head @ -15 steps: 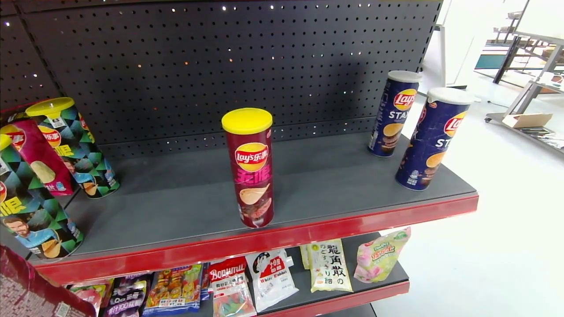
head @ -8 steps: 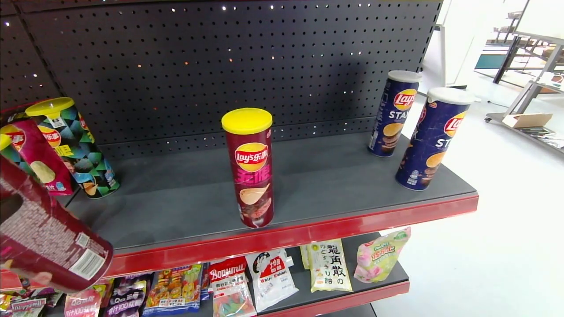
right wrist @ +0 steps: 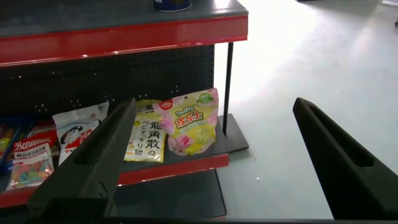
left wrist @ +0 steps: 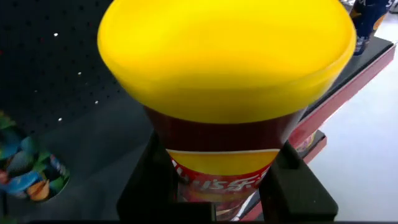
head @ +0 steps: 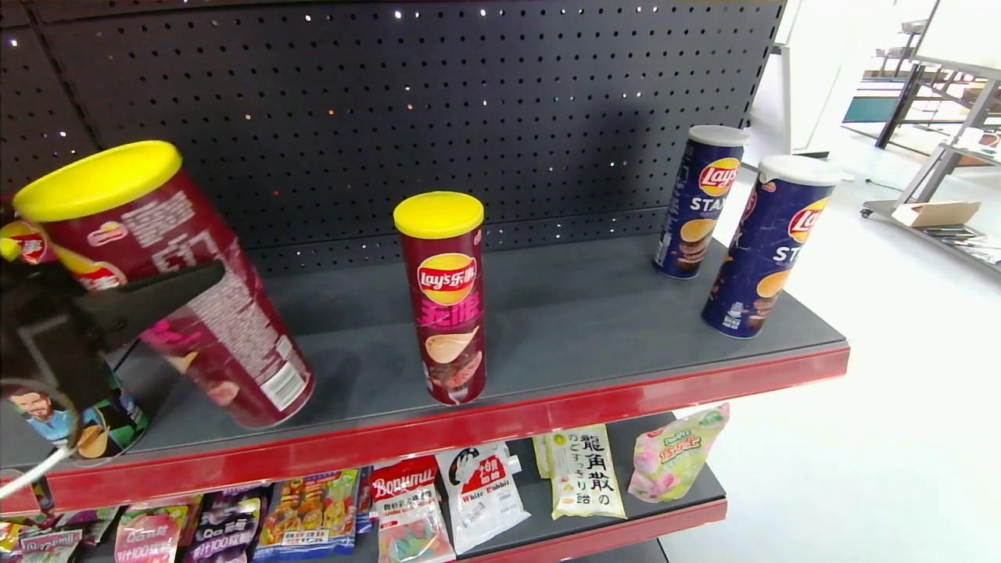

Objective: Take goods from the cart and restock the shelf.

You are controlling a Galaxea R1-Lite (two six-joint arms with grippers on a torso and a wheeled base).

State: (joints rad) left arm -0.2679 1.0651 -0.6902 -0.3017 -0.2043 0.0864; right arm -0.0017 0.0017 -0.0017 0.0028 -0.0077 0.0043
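One red can [head: 195, 258], pinched mid-body by the left gripper [left wrist: 221, 186], leans over the front left of the shelf [head: 594, 313], long axis tilted lid-up leftward, base nearest the standing can [head: 447, 313].

The dark grey upper shelf [head: 579, 328], edged with a red lip [head: 547, 414] and backed by black pegboard [head: 469, 102], carried a maroon can [head: 443, 305] with a yellow lid, upright near the front edge. Two navy cans [head: 698, 203] [head: 762, 250] stood at two o'clock from it, close together, well apart from it. At eight o'clock a teal patterned can [head: 102, 426] showed in part. On the lower shelf [head: 626, 532], at six o'clock, snack bags [head: 585, 473] lay in a row.
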